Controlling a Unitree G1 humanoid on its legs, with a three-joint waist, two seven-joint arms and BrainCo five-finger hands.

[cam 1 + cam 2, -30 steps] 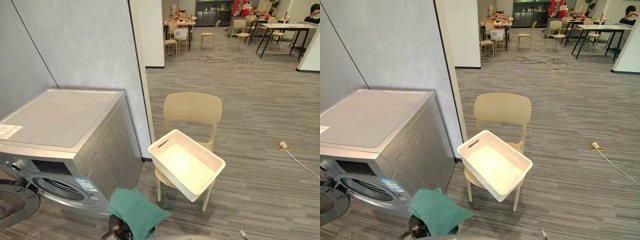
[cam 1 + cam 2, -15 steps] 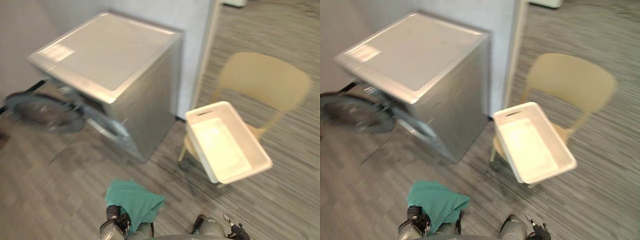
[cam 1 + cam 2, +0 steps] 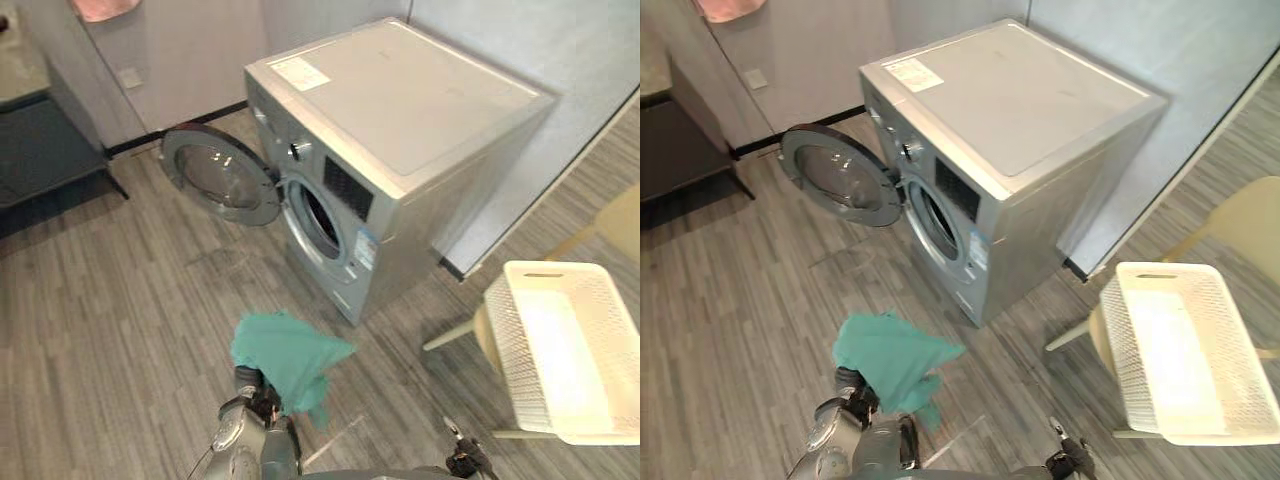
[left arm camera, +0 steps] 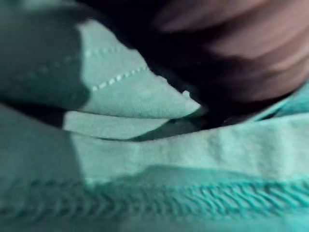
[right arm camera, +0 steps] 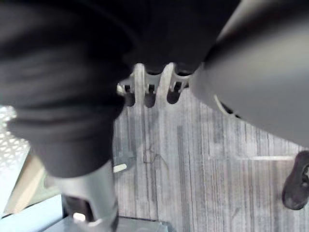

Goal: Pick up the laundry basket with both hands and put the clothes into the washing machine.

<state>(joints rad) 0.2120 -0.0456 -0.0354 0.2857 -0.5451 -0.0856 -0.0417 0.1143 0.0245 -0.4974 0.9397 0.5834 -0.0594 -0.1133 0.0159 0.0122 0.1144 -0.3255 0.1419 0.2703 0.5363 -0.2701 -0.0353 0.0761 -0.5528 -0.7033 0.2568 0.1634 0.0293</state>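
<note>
A teal cloth (image 3: 290, 355) is up off the floor, near the bottom middle of the scene, bunched where the robot's left hand (image 3: 250, 385) grasps it from below. From that grip it fans out upward and to the right, with one loose corner hanging down. In the left wrist view its folds and a stitched hem (image 4: 159, 203) lie right up against the camera.

The washing machine (image 3: 400, 110) stands farther off and a little to the right of the cloth. It is a silver front-loader set at an angle, with a white label (image 3: 298, 72) on its flat top. Its round door (image 3: 215, 185) is swung wide open to the left, and the dark drum opening (image 3: 318, 218) faces the cloth, well apart from it.

To the right, the white laundry basket (image 3: 512, 350) sits on the seat of a beige chair (image 3: 1240, 215), with a slot handle at its far end. The chair stands just beside the machine's right corner.

The right hand (image 3: 462, 462) shows low at the near edge, to the right of the cloth and near the basket but not touching it. Whether it is released or clenched I cannot tell.

The grey plank floor (image 3: 120, 320) runs under everything. A dark low cabinet (image 3: 40, 150) stands at the far left against the wall, and a bit of pink fabric (image 3: 100, 8) hangs above it.
</note>
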